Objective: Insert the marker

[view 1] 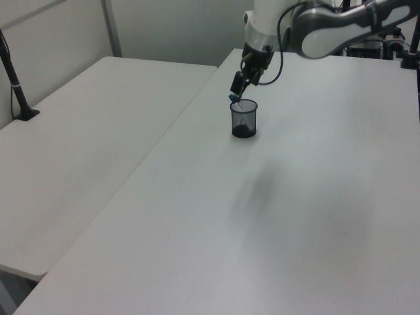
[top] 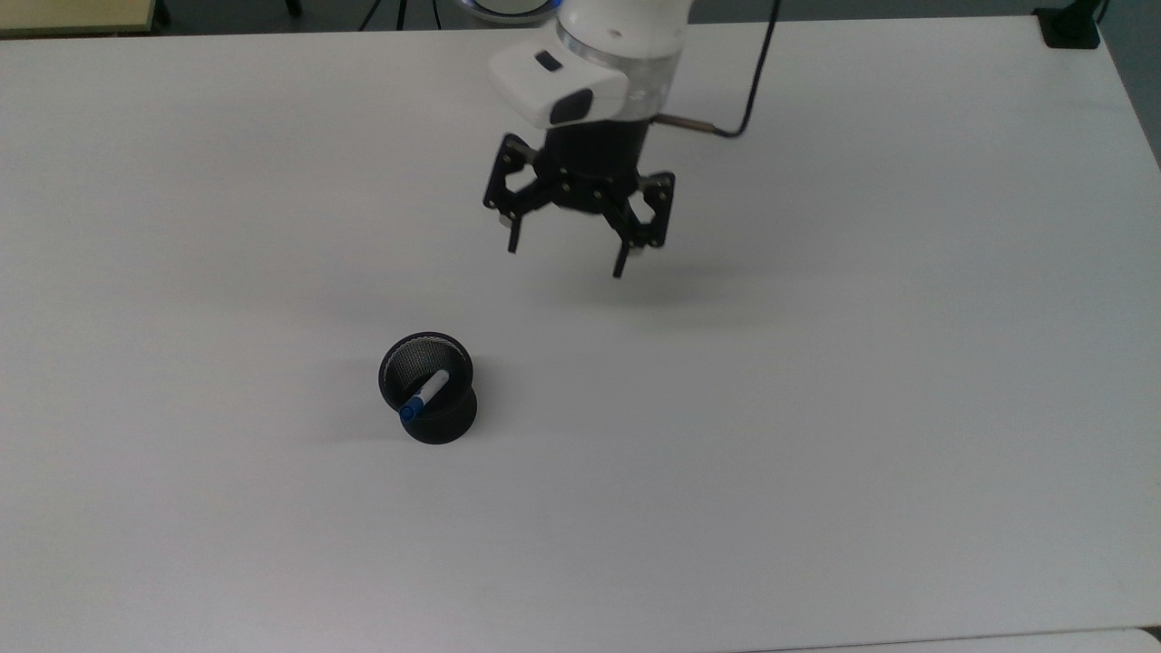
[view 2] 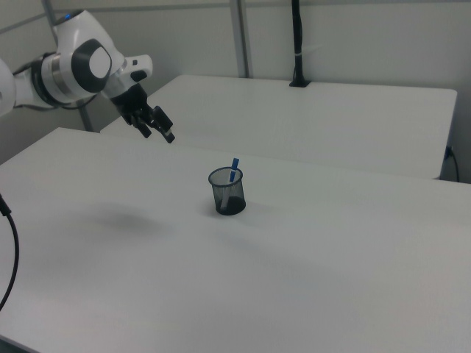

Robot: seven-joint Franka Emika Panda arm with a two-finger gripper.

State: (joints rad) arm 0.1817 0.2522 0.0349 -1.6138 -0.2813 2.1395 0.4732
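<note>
The marker (top: 424, 396) leans inside the black mesh cup (top: 428, 387) at centre left of the top view, while the empty pincer (top: 567, 245), fingers spread, hangs well apart at upper centre; insertion looks done, so only a retreat seems left.

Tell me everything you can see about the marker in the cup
The marker is slim, with a white barrel and a blue cap end. It stands tilted inside the black mesh cup, leaning on the rim, its blue end poking above it. Its lower end is hidden in the cup. Nothing grips it: the gripper hangs open and apart from it, above the white table.
</note>
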